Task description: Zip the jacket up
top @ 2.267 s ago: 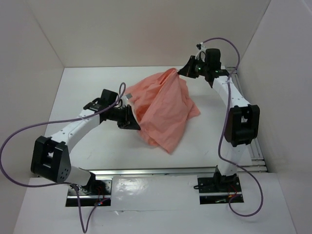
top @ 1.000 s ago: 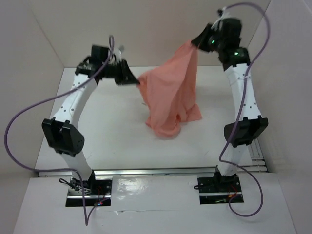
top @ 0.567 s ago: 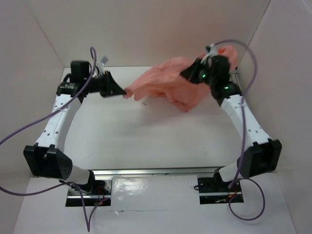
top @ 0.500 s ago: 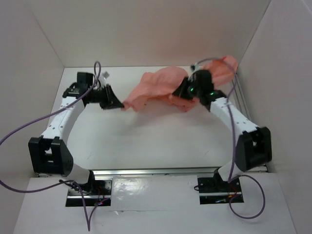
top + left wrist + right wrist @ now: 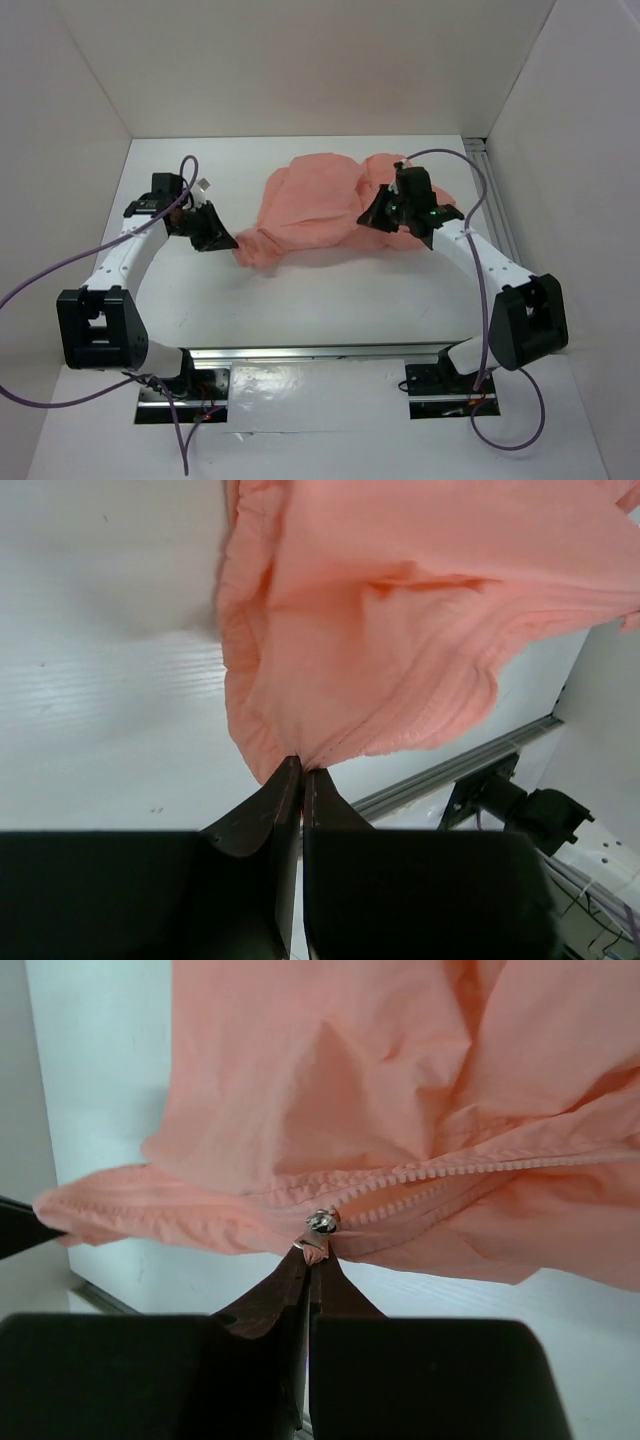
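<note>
Left wrist view gives me the left gripper (image 5: 301, 767) with its jaws nearly together, pinching a puckered edge of the jacket (image 5: 380, 630). The salmon fabric fans out from the fingertips over the white table (image 5: 100, 680). From the right wrist view I see the right gripper (image 5: 309, 1253) fully closed, its tips nipping the zipper pull (image 5: 320, 1225) at the small silvery slider. Pale zipper teeth (image 5: 470, 1170) run off to the right from it in two rows. That zipper detail is lost to me in the top external view, where the right gripper's tips simply disappear into the fabric. What that view adds is the layout. The jacket lies crumpled across the far middle of the table and is drawn out between the two grippers, with the left gripper at its near left corner and the right gripper on its right side. I count one jacket, one zipper pull, two arms and two grippers, and each gripper has hold of the garment.
</note>
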`<action>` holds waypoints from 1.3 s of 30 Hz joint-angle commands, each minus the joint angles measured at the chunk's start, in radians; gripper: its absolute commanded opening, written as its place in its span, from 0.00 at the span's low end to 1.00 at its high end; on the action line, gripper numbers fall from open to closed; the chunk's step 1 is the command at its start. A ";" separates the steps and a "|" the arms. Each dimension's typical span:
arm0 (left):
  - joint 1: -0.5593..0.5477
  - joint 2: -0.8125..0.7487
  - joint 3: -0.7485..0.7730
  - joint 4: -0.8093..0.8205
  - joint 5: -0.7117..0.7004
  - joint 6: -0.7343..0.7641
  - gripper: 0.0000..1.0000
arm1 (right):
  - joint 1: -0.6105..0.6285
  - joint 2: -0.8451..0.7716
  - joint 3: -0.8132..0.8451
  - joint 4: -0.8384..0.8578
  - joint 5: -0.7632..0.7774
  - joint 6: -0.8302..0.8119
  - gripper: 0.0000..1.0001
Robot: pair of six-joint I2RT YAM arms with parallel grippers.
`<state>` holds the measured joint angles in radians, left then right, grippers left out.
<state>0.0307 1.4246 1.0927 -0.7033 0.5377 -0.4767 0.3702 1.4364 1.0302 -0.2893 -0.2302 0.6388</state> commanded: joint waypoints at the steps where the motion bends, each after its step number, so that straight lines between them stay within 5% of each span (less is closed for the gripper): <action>1: 0.037 -0.052 0.042 0.028 -0.013 -0.019 0.00 | -0.060 -0.063 0.033 -0.010 0.009 -0.020 0.00; 11: 0.124 -0.119 -0.042 0.047 -0.080 -0.046 0.00 | -0.212 -0.139 -0.238 -0.004 -0.144 -0.040 0.00; 25: 0.163 -0.159 -0.088 0.082 -0.104 -0.076 0.00 | -0.416 -0.177 -0.142 -0.155 -0.189 -0.223 0.00; 39: 0.192 -0.168 -0.077 0.110 -0.153 -0.138 0.00 | -0.659 -0.177 -0.110 -0.180 0.072 -0.134 0.00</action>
<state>0.1661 1.2850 1.0031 -0.6418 0.5571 -0.6128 -0.1932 1.2732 0.8608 -0.4976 -0.3981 0.4831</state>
